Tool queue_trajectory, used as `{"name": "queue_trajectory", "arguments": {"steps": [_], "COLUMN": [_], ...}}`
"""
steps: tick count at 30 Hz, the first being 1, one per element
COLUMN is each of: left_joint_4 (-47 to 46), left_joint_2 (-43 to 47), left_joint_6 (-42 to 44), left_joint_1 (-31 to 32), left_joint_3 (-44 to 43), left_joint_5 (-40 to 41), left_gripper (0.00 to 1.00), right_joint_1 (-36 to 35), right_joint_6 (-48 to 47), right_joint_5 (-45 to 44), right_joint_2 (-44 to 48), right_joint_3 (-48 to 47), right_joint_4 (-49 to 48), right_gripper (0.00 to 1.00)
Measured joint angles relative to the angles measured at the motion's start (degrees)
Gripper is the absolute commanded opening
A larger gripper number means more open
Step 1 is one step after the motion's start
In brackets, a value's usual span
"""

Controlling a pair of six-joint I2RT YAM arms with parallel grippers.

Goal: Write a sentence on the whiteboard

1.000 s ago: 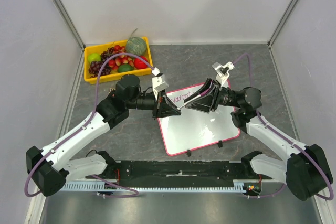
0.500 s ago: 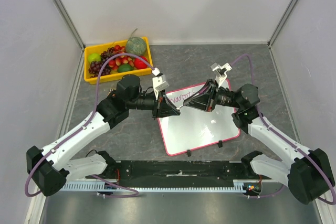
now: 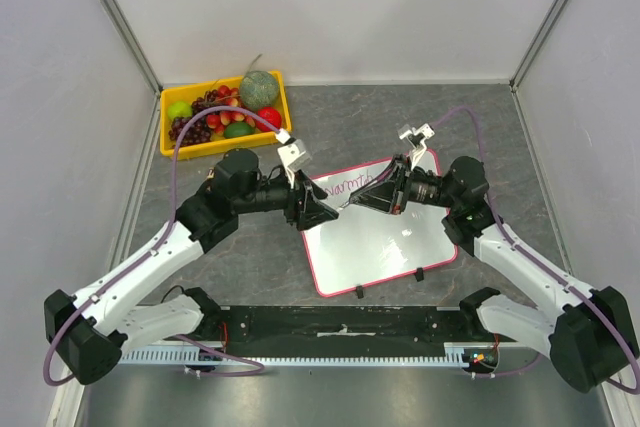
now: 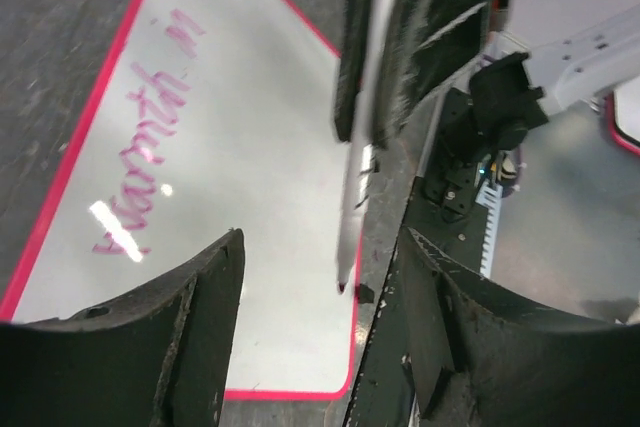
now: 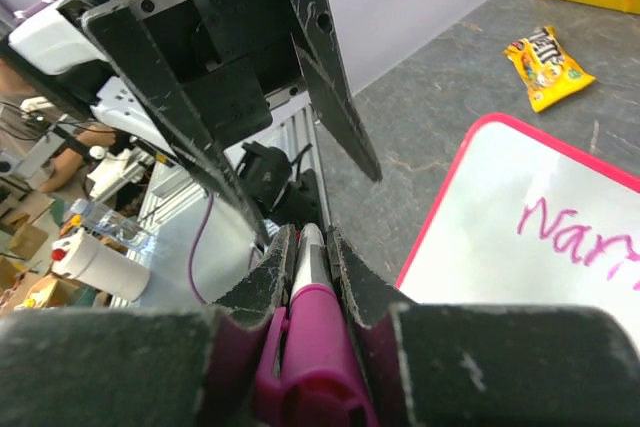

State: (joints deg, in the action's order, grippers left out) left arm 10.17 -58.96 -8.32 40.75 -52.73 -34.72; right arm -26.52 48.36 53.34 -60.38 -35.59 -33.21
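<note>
Whiteboard (image 5: 480, 257); candy packet (image 5: 546, 68) nearby, right wrist view only; right hand (image 5: 305, 247) clamping marker (image 5: 312, 352), left hand (image 4: 322, 247) apart.

Plain pale walls (image 3: 330, 7) — grey mottled tabletop (image 3: 520, 127), evenly lit.

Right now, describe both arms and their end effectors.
The left arm and right arm have white shells with black joints; a purple cable loops along each. The left end effector and right end effector each carry two scuffed black wedge-shaped fingers.
</note>
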Motion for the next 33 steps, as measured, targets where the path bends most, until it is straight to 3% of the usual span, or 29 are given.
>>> {"name": "queue_trajectory", "arguments": {"steps": [9,17,22,33], "left_joint_4": [0.09,-6.88,-16.85,-37.00], "left_joint_2": [7.58,7.06,2.40,-8.72], "left_joint_6": [-8.17,-16.57,-20.98,-25.29], "left_joint_1": [-11.30,-20.98,-21.66,-21.66], "left_joint_3": [9.86,20.20,25.86,29.51], "left_joint_5": [6.08,1.01,-4.57,-12.85], "left_gripper": [0.73,0.73,0.73,0.69], "right_joint_1": [0.00,0.00,0.00,-1.57], "right_joint_6": [-7.45,-11.61,-13.03,-16.06], "right_joint_5": [-6.95,-12.33,-14.49,-20.15], "right_joint_2": [2.32,5.44,7.91,10.54], "right_joint_3": [0.00,0.00,0.00,2.01], "right_joint_4": [9.68,14.62,16.02,18.21], "right_gripper": [0.00,0.00,0.00,0.00]}}
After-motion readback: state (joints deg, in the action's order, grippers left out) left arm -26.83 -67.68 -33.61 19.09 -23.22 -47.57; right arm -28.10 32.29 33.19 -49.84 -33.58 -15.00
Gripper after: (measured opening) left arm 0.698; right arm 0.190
